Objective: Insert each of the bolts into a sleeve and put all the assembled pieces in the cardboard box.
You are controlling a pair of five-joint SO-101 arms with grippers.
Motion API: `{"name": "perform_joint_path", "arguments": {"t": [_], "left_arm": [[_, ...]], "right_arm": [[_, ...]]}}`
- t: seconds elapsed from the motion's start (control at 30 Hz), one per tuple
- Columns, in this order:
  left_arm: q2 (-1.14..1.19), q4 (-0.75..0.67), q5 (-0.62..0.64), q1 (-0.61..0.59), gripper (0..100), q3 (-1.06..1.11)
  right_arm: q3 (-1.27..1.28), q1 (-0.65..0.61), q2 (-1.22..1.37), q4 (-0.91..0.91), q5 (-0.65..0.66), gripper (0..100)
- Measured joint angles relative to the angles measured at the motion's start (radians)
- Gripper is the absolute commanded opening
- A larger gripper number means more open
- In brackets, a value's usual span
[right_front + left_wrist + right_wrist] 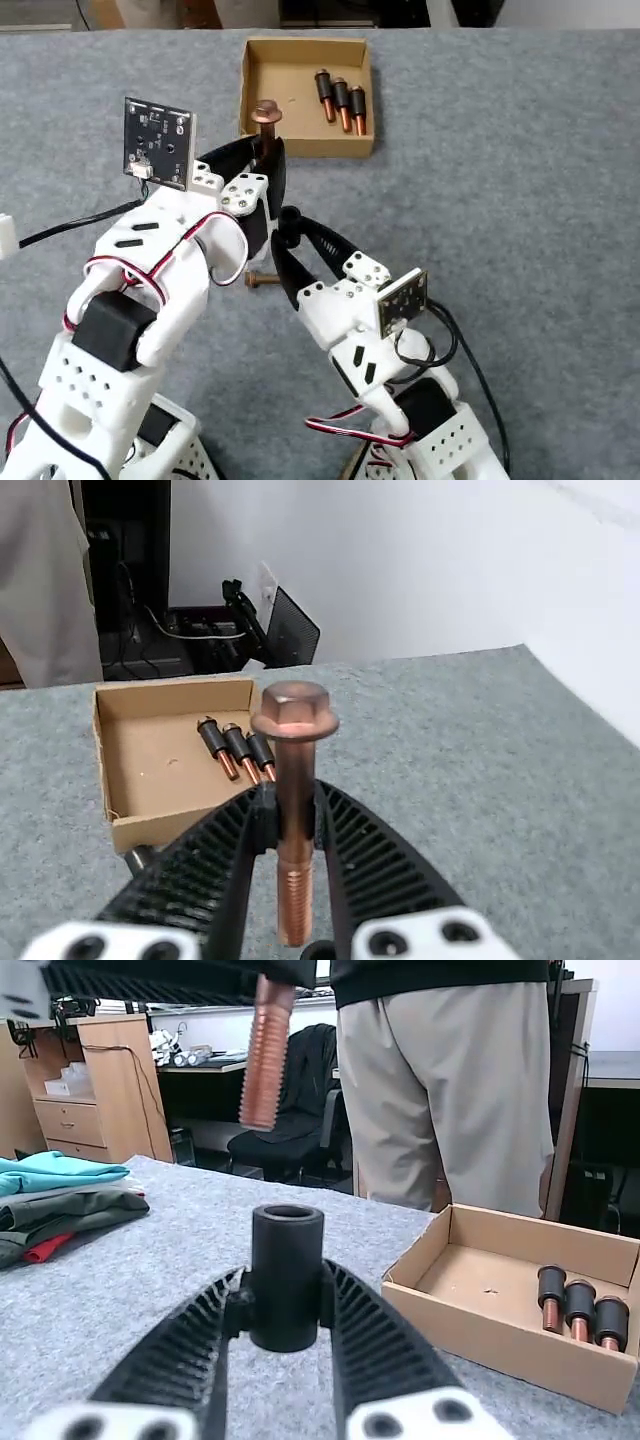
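- Gripping the bolt (pixel 293 765) by its smooth shank just under the flanged head, the left claw (pixel 292 798) is closed snugly on it. The bolt stands upright, head up, with its threaded end pointing down.
- This bolt looks like solid copper-coloured metal: stiff, dense for its size and slick along the shank. I judge that a hold high on the shank, clear of the threads, keeps it from tilting and leaves the tip free to enter.
- Clamped round the middle of the black sleeve (pixel 287 1260), the right claw (pixel 287 1295) holds it upright with the open mouth facing up. The sleeve seems rigid and light, and a mid-body hold keeps the bore clear.
- The bolt's tip hangs above the sleeve's mouth, apart from it and not yet inside. It looks slightly off line with the bore.
- The left arm stretches toward the cardboard box (pixel 300 143), and its claw sits just short of the box's near wall. The right arm is bent, so its claw is farther back from the box.
- Inside the box, three assembled pieces (pixel 340 100) lie side by side near one side wall.
- One loose bolt (pixel 262 279) lies on the counter (pixel 520 200), well back from the box, between the two arms.
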Motion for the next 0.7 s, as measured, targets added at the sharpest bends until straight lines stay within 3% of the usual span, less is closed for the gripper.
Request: {"name": "perform_joint_path", "arguments": {"t": [0.33, 0.7], "left_arm": [[-0.213, -0.011, -0.092, -0.003, 2, 0.172], [-0.247, -0.321, -0.109, 0.011, 2, 0.353]], "right_arm": [[0.000, 0.000, 0.000, 0.000, 0.000, 0.2], [0.000, 0.000, 0.000, 0.000, 0.000, 0.2]]}}
